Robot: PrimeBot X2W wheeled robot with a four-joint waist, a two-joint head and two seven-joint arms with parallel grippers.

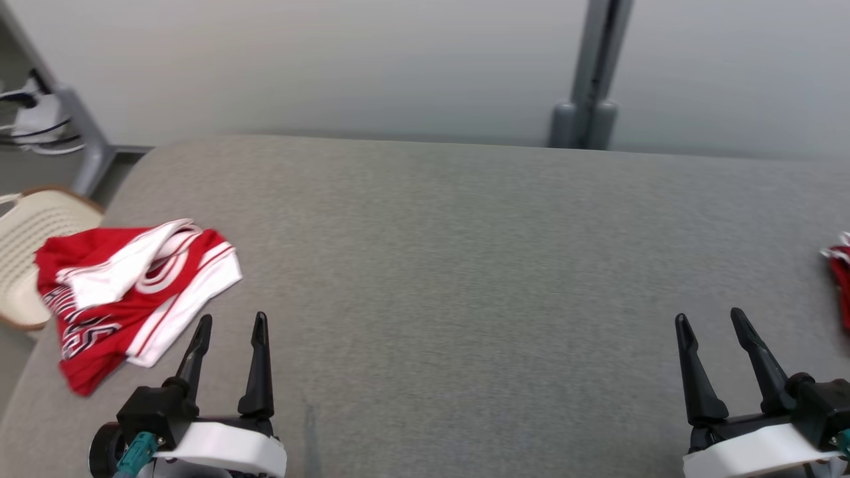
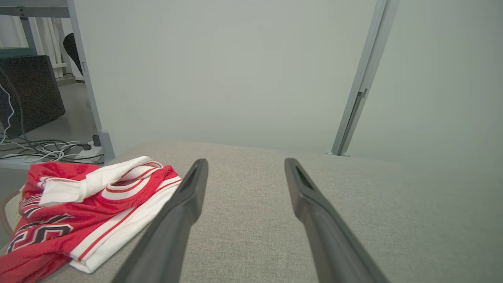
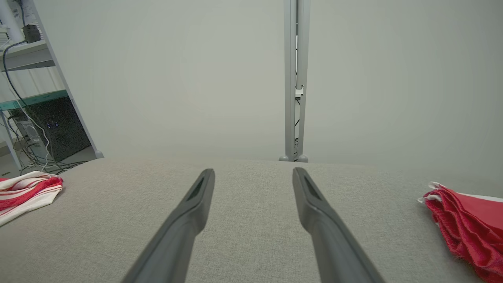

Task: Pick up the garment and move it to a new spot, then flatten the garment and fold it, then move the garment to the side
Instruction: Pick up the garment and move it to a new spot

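- Garment (image 1: 136, 299): red and white, crumpled in a heap at 9 o'clock on the table (image 1: 465, 265), reaching its left edge.
- Left end effector (image 1: 232, 318): spread wide, empty, just beside the white hem, which sits at its 11 o'clock.
- Right end effector (image 1: 709, 316): equally wide, empty, down at 4 o'clock, well apart from the heap.
- Probably at the pick-up, not yet begun.
- Swing the left one toward 10 o'clock and come down over a raised fold, not the flat hem.
- Pinch several layers at once, then lift clear before carrying toward the centre.
- Avoid dragging: likely to catch on the woven cover.
- Leave alone the second red cloth (image 1: 840, 279) at 3 o'clock.
- Table cover: grey, matte, fabric-like, bare through the middle.
- Beyond, at 12 o'clock: pale wall (image 1: 332, 60) and a grey post (image 1: 594, 73).
- Off the left edge: a cream woven seat or basket (image 1: 26, 245), hard to tell which, and floor cables (image 2: 39, 149).
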